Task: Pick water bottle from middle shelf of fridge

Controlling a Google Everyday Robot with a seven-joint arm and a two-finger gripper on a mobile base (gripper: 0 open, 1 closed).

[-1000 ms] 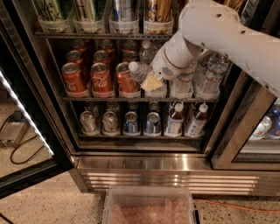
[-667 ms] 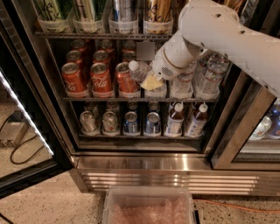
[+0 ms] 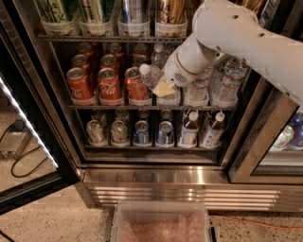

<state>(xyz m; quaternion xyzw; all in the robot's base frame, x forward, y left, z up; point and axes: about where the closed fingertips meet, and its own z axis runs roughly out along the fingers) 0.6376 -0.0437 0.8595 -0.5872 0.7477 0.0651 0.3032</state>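
Note:
The fridge (image 3: 180,176) stands open in front of me, steel below and dark inside. Its middle shelf (image 3: 99,107) holds red cola cans (image 3: 109,86) on the left and clear water bottles (image 3: 228,81) on the right. My gripper (image 3: 162,85) reaches in from the upper right on the white arm (image 3: 246,38). It is shut on a water bottle (image 3: 152,77), which is tilted with its white cap (image 3: 145,69) pointing up and to the left, just right of the nearest red can. A yellowish finger pad (image 3: 164,89) presses on the bottle's lower side.
Tall slim cans (image 3: 133,14) fill the rack above. Silver and blue cans (image 3: 142,132) and small labelled bottles (image 3: 189,128) fill the rack below. The open glass door with its light strip (image 3: 28,124) stands at the left. A clear plastic bin (image 3: 161,222) sits on the floor.

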